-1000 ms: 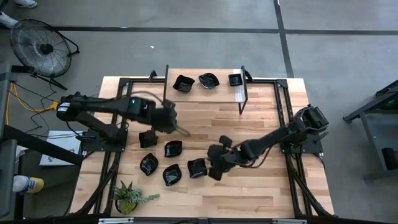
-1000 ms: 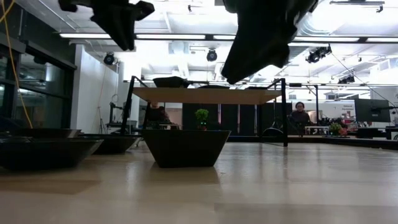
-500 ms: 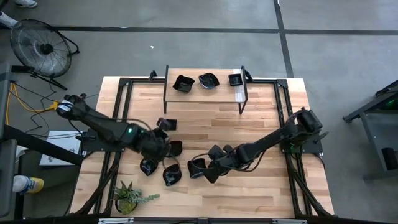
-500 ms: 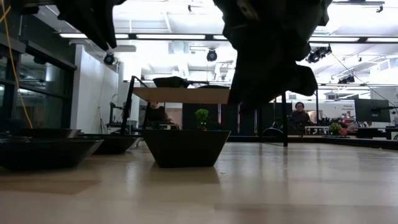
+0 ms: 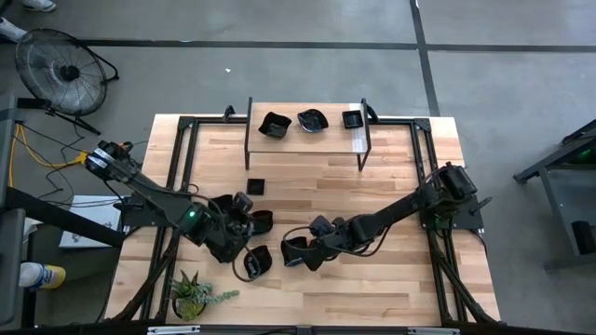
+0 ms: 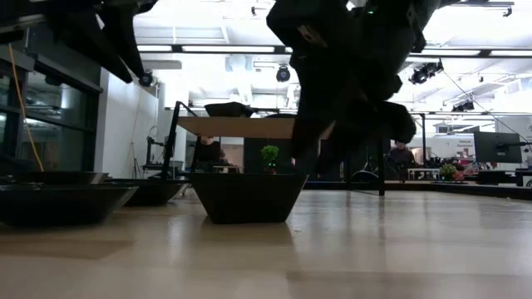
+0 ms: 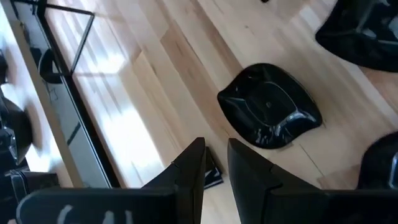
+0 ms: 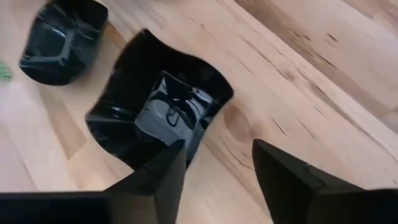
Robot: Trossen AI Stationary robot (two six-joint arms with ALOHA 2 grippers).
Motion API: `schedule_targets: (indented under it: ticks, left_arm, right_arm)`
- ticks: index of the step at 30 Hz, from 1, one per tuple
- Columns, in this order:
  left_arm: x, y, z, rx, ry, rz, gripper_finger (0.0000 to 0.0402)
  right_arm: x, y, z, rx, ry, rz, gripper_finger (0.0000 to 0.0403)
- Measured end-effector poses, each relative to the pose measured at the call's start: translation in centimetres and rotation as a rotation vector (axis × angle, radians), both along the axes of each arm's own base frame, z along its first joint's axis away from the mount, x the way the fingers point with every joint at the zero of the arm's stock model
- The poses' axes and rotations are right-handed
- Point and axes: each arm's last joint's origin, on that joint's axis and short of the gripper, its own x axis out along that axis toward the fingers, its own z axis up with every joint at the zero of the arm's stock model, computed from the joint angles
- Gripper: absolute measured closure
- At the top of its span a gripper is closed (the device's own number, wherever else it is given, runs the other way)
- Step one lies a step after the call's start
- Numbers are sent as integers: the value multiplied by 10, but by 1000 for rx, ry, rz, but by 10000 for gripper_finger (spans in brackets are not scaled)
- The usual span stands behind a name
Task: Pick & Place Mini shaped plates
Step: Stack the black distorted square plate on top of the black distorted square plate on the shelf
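The left gripper (image 7: 214,168), fingers nearly together, pinches nothing. The right gripper (image 8: 214,168) stands spread beside a glossy black wavy-edged plate (image 8: 158,109) (partly hidden).

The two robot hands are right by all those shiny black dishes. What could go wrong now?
The right gripper stands open over just one edge of a wavy plate. A grip that near the rim could slip or tip the glossy plate. The left gripper is above closely packed plates, so it may knock one if it goes lower. Both arms work close together and might bump.
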Motion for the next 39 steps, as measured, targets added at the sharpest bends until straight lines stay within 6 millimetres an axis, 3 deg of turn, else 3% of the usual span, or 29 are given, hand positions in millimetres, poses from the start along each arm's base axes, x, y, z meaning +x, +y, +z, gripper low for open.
schedule_targets:
  ticks: [6, 13, 24, 39]
  left_arm:
    - [1, 0, -1, -9, -12, 13, 337]
    - [1, 0, -1, -8, -12, 14, 337]
    - [1, 0, -1, -14, -9, 12, 337]
    - [1, 0, -1, -14, -9, 12, 337]
  right_arm:
    - [6, -2, 0, 15, -40, -2, 187]
    - [12, -1, -19, 36, -16, 9, 190]
    - [14, -3, -19, 14, -25, 12, 192]
    - [14, -3, -19, 30, -17, 29, 251]
